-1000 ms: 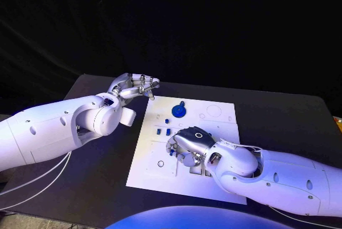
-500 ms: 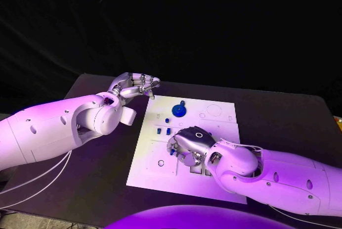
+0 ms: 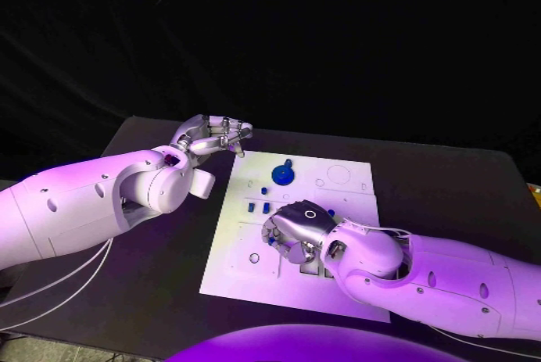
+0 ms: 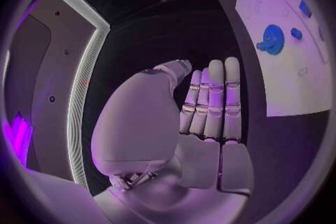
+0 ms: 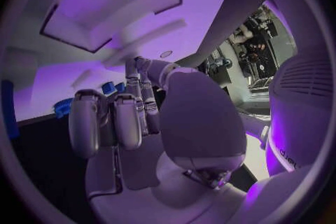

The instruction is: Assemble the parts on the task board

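The black table (image 3: pixel 451 174) carries the white task board (image 3: pixel 338 178) (lying flat at its middle).

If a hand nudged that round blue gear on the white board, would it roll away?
Probably not: the blue gear lies flat on the white board, so it would likely slide. It looks small, thin and stiff, so probably light, and its toothed rim should aid grip.

A black table (image 3: pixel 451 174) stands before a dark backdrop (image 3: pixel 338 57).
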`<state>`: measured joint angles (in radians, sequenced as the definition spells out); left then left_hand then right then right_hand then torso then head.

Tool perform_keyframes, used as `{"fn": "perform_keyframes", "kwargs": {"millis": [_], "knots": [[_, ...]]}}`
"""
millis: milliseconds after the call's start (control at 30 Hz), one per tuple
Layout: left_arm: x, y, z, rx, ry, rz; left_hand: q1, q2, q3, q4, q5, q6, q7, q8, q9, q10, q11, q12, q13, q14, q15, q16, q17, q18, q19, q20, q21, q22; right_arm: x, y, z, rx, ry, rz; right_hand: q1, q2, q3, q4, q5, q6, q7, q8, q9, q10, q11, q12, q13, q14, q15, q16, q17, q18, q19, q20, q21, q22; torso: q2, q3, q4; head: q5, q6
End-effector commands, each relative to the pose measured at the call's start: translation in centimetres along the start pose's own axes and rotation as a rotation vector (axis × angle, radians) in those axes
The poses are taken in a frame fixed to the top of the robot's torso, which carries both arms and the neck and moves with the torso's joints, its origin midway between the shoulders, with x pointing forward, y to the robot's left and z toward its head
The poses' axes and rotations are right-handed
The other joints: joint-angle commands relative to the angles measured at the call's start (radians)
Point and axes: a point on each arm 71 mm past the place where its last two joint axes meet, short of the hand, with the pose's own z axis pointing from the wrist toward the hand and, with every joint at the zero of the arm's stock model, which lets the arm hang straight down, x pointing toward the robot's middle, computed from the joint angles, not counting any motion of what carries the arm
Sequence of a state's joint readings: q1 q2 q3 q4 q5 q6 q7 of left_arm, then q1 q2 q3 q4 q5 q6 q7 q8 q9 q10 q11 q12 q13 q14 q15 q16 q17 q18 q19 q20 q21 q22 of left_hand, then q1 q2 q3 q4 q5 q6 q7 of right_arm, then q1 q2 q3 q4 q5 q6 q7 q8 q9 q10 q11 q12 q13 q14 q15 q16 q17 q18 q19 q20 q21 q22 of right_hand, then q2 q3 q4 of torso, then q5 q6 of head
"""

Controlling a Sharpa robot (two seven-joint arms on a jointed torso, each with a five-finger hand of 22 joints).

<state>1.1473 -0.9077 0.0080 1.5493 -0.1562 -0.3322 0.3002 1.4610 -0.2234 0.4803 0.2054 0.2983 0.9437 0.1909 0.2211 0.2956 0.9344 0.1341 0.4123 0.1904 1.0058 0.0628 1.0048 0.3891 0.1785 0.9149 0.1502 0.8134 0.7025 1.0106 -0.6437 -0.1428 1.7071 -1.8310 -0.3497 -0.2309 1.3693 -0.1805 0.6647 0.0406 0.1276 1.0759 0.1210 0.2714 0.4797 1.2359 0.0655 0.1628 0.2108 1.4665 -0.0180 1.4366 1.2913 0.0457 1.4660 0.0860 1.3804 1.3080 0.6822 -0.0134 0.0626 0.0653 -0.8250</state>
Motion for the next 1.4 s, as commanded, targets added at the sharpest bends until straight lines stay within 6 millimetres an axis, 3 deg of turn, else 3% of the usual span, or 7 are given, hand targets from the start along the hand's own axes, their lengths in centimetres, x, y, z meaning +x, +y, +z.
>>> {"fn": "perform_keyframes", "kwargs": {"millis": [33,133,267,400,1067,1267,1400], "knots": [[0.2,-0.1,0.0,0.003,0.019,-0.010,0.008,-0.001,-0.003,-0.006,0.004,-0.007,0.002,0.006,0.001,-0.004,-0.001,-0.001,-0.001,-0.004,-0.003,-0.004,-0.001,0.003,-0.002,0.002,-0.002,0.000,0.8,0.2,-0.1,-0.010,0.053,-0.022,-0.015,0.001,-0.011,-0.001,0.011,-0.003,0.000,0.006,0.012,0.006,-0.012,-0.009,-0.001,0.049,-0.004,0.001,0.000,-0.005,0.030,-0.005,-0.004,0.194,0.000,0.0003,-0.0003,-0.001,0.000],[0.2,-0.1,0.0,0.001,0.019,-0.010,0.008,-0.001,-0.003,-0.006,0.004,-0.008,0.002,0.006,0.001,-0.005,-0.001,-0.001,-0.001,-0.004,-0.003,-0.004,0.000,0.004,-0.002,0.002,-0.002,0.000,0.7,0.2,-0.1,-0.008,0.046,-0.020,-0.033,-0.002,-0.030,0.001,0.023,-0.022,0.005,-0.002,0.012,-0.012,-0.005,-0.026,-0.005,0.049,0.001,0.002,0.000,-0.004,0.028,-0.002,-0.009,0.193,0.000,0.0005,-0.0002,-0.001,0.001],[0.2,-0.1,0.0,0.000,0.019,-0.010,0.008,-0.001,-0.003,-0.006,0.004,-0.008,0.003,0.007,0.001,-0.007,-0.001,0.000,-0.001,-0.005,-0.002,-0.004,-0.001,0.003,-0.002,0.003,-0.001,0.000,0.5,0.0,-0.2,-0.001,0.019,-0.014,-0.051,-0.016,-0.042,0.004,0.035,-0.076,0.028,-0.039,-0.003,-0.048,0.013,-0.049,-0.012,0.048,0.016,0.002,-0.002,-0.001,0.022,0.008,-0.026,0.188,-0.001,0.0004,-0.0010,-0.003,0.003],[0.1,0.0,0.0,-0.001,0.020,-0.011,0.008,-0.001,-0.003,-0.006,0.004,-0.008,0.003,0.007,0.001,-0.008,-0.001,0.000,-0.001,-0.006,-0.002,-0.004,-0.001,0.003,-0.002,0.003,-0.001,0.000,0.3,-0.2,-0.4,0.005,-0.010,-0.007,-0.074,-0.048,-0.056,0.010,0.045,-0.142,0.047,-0.088,-0.027,-0.118,0.038,-0.073,-0.028,0.041,0.037,-0.006,-0.019,0.011,-0.003,0.027,-0.091,0.166,0.000,0.0005,-0.0010,-0.005,0.006],[-0.3,0.0,-0.1,-0.006,0.013,-0.008,0.007,-0.001,-0.003,-0.006,0.004,-0.010,0.003,0.008,0.002,-0.012,0.001,0.000,-0.002,-0.010,-0.001,-0.006,-0.001,0.003,-0.003,0.004,-0.002,0.001,-2.8,-1.6,-3.3,0.040,-0.130,0.034,-0.082,-0.056,-0.070,0.015,0.059,-0.132,0.044,-0.090,-0.030,-0.141,0.040,-0.069,-0.034,0.035,0.040,-0.014,-0.034,0.018,-0.015,0.033,-0.126,0.154,-0.001,-0.0002,-0.0010,-0.023,0.018],[-0.4,0.0,-0.2,-0.006,0.015,-0.008,0.007,-0.001,-0.003,-0.006,0.004,-0.010,0.003,0.008,0.002,-0.012,0.001,0.000,-0.002,-0.010,-0.001,-0.006,-0.001,0.003,-0.003,0.004,-0.002,0.001,-4.9,-5.0,-5.2,0.138,-0.084,0.068,-0.092,-0.066,-0.085,0.021,0.055,-0.131,0.043,-0.093,-0.033,-0.148,0.039,-0.064,-0.037,0.036,0.039,-0.013,-0.034,0.021,-0.019,0.034,-0.141,0.148,-0.002,-0.0014,-0.0035,-0.035,0.024],[-0.4,0.0,-0.2,-0.006,0.017,-0.009,0.007,-0.001,-0.004,-0.006,0.004,-0.010,0.003,0.009,0.002,-0.013,0.001,0.001,-0.002,-0.010,-0.001,-0.007,-0.001,0.003,-0.004,0.004,-0.002,0.001,-5.6,-7.3,-6.4,0.197,-0.015,0.053,-0.108,-0.083,-0.160,0.040,0.068,-0.155,0.040,-0.114,-0.044,-0.196,0.039,-0.063,-0.054,0.035,0.040,-0.012,-0.035,0.033,-0.040,0.035,-0.205,0.124,-0.002,-0.0005,-0.0036,-0.041,0.028]]}}
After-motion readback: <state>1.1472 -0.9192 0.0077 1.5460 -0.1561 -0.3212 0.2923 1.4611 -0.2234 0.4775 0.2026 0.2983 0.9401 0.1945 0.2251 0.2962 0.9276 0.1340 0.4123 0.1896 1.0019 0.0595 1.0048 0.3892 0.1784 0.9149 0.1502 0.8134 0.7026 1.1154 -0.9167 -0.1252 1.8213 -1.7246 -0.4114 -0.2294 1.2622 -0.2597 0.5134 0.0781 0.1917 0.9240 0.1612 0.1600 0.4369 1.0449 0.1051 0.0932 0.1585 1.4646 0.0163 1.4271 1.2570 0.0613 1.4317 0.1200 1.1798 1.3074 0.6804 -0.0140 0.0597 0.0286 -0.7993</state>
